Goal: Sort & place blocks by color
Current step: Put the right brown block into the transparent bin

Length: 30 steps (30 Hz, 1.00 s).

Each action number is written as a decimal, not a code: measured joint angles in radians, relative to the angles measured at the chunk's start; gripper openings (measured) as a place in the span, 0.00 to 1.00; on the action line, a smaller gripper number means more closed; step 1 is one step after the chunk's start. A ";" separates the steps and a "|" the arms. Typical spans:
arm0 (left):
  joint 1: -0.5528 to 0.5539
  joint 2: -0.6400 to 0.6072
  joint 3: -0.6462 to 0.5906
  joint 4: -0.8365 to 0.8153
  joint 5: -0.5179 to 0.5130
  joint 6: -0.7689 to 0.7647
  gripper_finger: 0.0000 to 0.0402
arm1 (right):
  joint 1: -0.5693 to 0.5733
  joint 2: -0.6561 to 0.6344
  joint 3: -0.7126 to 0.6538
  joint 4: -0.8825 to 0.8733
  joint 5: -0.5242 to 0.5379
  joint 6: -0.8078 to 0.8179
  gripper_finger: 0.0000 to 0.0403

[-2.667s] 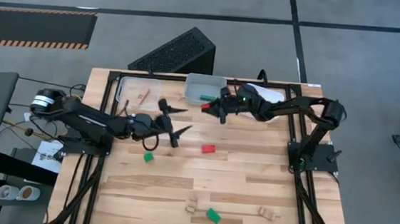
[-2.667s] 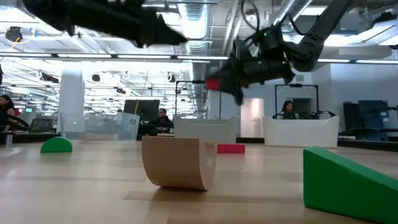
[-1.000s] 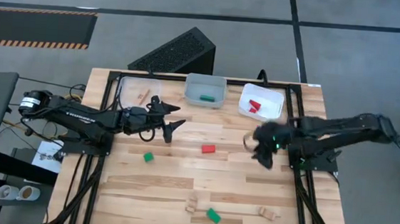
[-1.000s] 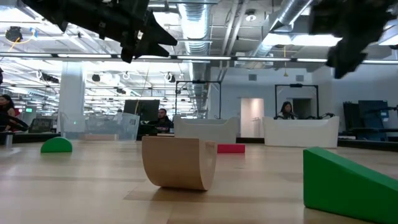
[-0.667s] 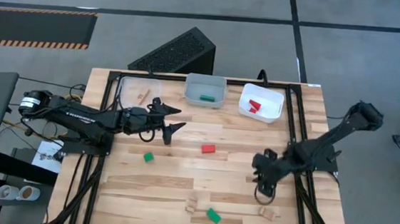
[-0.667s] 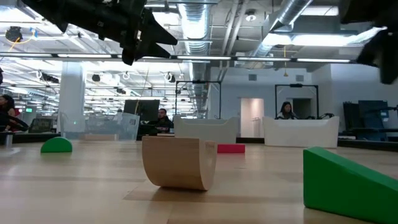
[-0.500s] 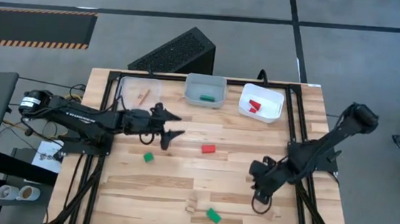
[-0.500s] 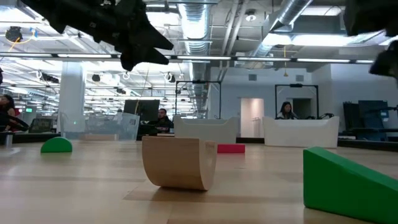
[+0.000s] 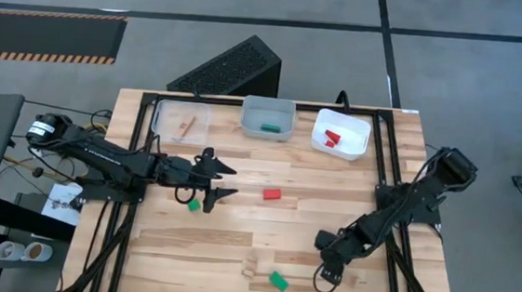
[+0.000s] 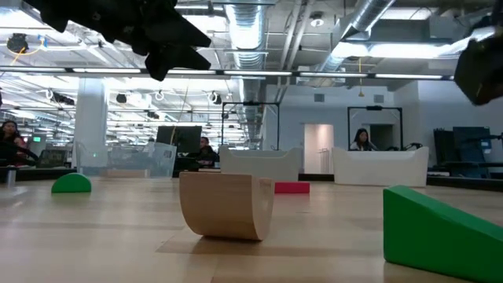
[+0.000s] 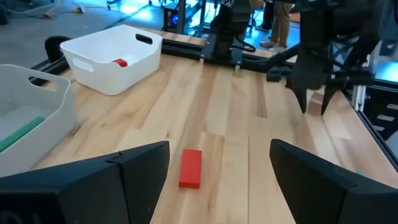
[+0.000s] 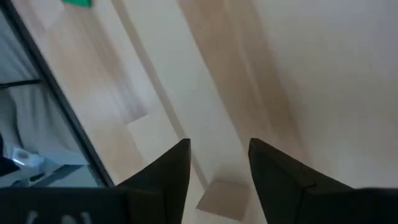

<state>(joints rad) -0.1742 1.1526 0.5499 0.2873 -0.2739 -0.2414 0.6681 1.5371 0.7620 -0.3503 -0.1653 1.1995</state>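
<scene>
My left gripper (image 9: 222, 180) hangs open over the table's left middle, beside a small green block (image 9: 193, 203). In its wrist view the open fingers (image 11: 219, 158) frame a red brick (image 11: 190, 167) lying flat on the table (image 9: 272, 194). My right gripper (image 9: 324, 273) is open and low near the table's near right edge. Its fingers (image 12: 217, 163) stand on either side of a light wood block (image 12: 222, 198) without visibly touching it. A green wedge (image 9: 277, 280) and a wooden arch (image 10: 226, 204) rest near the near edge.
Three trays line the far edge: a clear one (image 9: 167, 125) holding a wood piece, a grey one (image 9: 269, 107) holding a green piece, a white one (image 9: 355, 142) holding red pieces. Another wood piece (image 9: 354, 279) lies by my right gripper. The table's middle holds the red brick.
My right gripper has swung from beside the white tray toward the table's near edge and come down over the light wood block near the near right corner. My left gripper has shifted a little toward the near edge, closer to the small green block, and stayed open.
</scene>
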 joint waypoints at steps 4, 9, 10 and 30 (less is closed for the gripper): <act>-0.030 0.004 0.000 -0.006 0.039 0.009 0.67 | -0.028 0.035 0.000 0.002 -0.019 0.000 0.47; -0.128 0.017 0.000 0.024 0.057 0.198 0.67 | -0.056 0.066 0.000 -0.002 -0.073 -0.004 0.46; -0.145 0.020 0.000 0.038 0.035 0.219 0.67 | -0.058 0.070 0.002 -0.003 -0.083 -0.005 0.46; -0.184 0.156 0.005 0.130 -0.033 0.220 0.67 | 0.000 -0.006 0.161 -0.299 -0.140 0.024 0.32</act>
<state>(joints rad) -0.3584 1.3089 0.5552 0.4177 -0.3071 -0.0217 0.6678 1.5312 0.9233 -0.6491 -0.3051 1.2238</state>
